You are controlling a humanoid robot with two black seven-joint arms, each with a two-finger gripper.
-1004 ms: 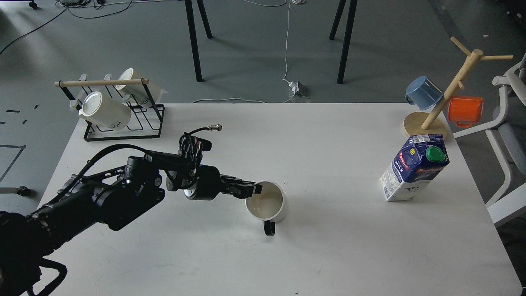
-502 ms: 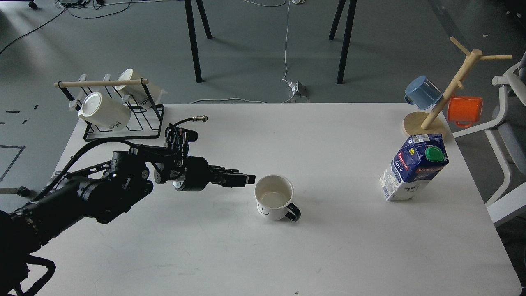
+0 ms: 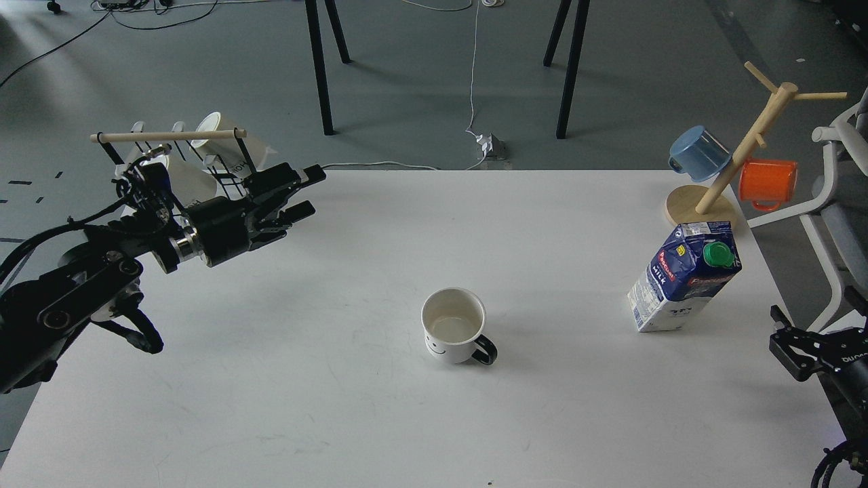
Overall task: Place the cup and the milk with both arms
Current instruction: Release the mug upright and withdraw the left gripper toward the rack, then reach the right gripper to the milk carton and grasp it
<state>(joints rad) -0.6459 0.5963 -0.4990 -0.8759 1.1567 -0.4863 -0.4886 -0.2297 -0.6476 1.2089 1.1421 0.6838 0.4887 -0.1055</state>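
Observation:
The cup, a white mug with a black handle and a small smiley face, stands upright and alone in the middle of the table, handle to the right. The milk, a dark blue and white carton with a green cap, stands near the right edge. My left gripper is open and empty, raised at the back left, far from the cup and just in front of the mug rack. My right gripper shows at the lower right table edge, below and right of the milk; its fingers are wide open.
A black wire rack with cream mugs stands at the back left, partly behind my left arm. A wooden mug tree with a blue mug and an orange mug stands at the back right. A white chair is beyond the right edge.
My left gripper has let go of the cup, which now stands upright, and has drawn back up and left toward the rack. My right arm has come into view at the lower right.

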